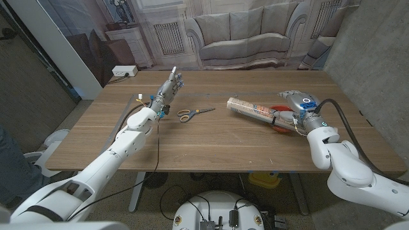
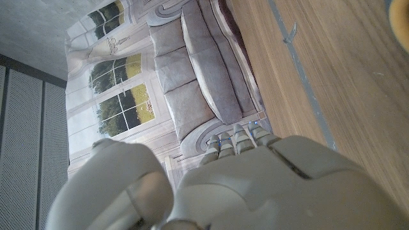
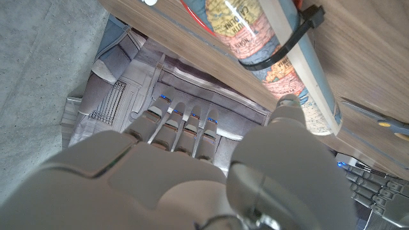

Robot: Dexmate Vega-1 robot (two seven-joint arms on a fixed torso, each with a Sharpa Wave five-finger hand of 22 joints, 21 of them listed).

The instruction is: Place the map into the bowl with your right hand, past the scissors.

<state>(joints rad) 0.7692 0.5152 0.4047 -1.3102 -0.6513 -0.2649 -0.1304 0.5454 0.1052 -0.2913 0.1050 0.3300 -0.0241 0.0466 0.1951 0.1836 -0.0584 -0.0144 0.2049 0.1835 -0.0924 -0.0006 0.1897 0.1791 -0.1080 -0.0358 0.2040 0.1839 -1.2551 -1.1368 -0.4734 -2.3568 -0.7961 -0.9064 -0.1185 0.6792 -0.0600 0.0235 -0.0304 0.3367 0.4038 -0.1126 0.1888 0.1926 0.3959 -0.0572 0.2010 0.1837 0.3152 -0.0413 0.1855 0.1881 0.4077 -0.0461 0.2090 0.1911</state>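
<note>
Currently the rolled paper map (image 1: 252, 108), printed in colours and bound with a black strap, lies tilted across the right half of the brown wooden worktop (image 1: 211, 144), one end resting over the rim of the red-orange bowl (image 1: 282, 126), the other end pointing toward the scissors. Right robot hand (image 1: 300, 110) sits at the bowl end of the roll, just beside it; whether its fingers grip the roll cannot be told from the head view. Right wrist view: its fingers (image 3: 185, 124) reach out straight and apart, thumb (image 3: 284, 112) close to the map (image 3: 281, 45), with no clear hold visible. Grey-and-yellow-handled scissors (image 1: 193, 113) lie near the worktop's middle, between the two arms, apart from the map. Left robot hand (image 1: 171, 85) stands raised over the worktop's left part, fingers extended forward, holding nothing.
</note>
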